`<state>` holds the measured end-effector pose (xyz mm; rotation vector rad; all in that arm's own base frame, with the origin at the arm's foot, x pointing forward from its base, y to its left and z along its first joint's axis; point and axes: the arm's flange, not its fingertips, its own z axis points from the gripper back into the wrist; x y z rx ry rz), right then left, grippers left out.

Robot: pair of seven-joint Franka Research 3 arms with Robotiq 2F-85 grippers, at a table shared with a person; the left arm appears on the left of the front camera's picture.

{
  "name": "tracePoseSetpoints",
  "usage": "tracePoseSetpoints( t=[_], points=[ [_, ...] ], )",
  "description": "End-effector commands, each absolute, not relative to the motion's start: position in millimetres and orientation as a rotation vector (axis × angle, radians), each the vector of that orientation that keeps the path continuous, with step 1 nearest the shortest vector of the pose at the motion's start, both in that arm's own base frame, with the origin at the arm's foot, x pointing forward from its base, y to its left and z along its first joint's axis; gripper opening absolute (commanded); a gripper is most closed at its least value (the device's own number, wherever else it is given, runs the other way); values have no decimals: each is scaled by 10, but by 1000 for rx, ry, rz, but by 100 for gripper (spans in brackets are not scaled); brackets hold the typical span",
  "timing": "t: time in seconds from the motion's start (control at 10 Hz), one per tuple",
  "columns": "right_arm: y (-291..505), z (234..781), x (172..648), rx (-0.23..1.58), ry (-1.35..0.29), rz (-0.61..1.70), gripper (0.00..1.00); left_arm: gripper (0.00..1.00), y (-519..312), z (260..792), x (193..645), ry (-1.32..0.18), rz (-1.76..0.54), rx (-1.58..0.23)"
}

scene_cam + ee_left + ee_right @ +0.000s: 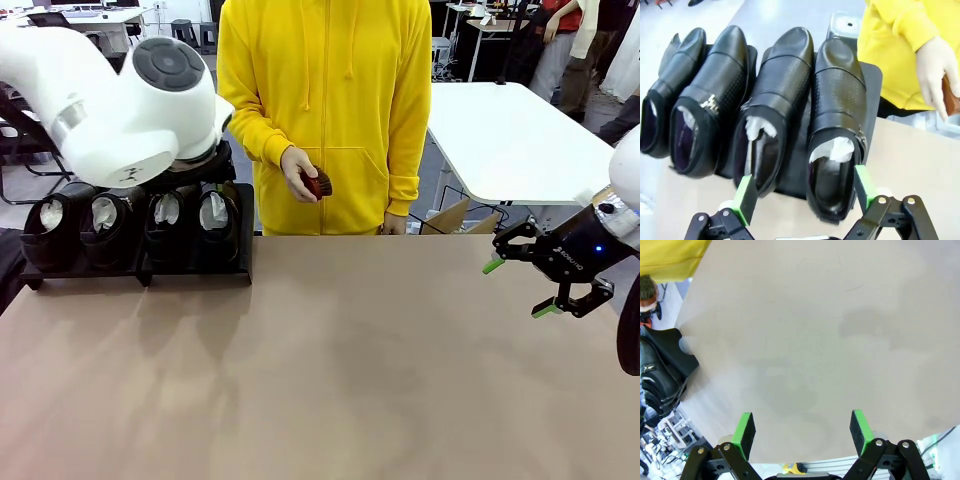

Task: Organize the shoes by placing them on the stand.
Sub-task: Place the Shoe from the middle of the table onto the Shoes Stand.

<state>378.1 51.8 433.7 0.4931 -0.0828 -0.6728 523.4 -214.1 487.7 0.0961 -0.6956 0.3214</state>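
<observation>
Shoes (765, 100), four of them, sit side by side on the stand (140, 268) at the far left of the bench (330, 370), toes pointing away toward the person's side, heels and white paper stuffing facing the robot. Left tool (805, 192) hangs just above the heels of the two nearest the person, its green pads spread wide with nothing between them. Right tool (520, 288) hovers over the bench's right side, well apart from the rack, also spread and empty.

Judging by the look, that glossy leather will be slick under the pads, so a pinch across the smooth toe risks slipping. The heel collar looks like the spot: stiff rim, paper inside to back it up. Uppers seem firm enough to take a squeeze without creasing, and each shoe looks moderately light. A person in a yellow hoodie (330, 90) stands behind, one hand (298, 172) holding a small dark object.
</observation>
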Motion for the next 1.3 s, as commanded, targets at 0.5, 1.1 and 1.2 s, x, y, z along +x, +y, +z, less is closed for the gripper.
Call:
tracePoseSetpoints(
  t=[0.5, 1.1, 1.2],
  points=[
    [506, 4342, 3791, 495, -93, -656, 100, 100, -2198, 4760, 5362, -693, 293, 114],
    [506, 4342, 3791, 495, -93, -656, 100, 100, -2198, 4760, 5362, -693, 293, 114],
    [506, 4342, 3791, 495, -93, -656, 100, 100, -2198, 4760, 5362, -693, 293, 114]
  ],
)
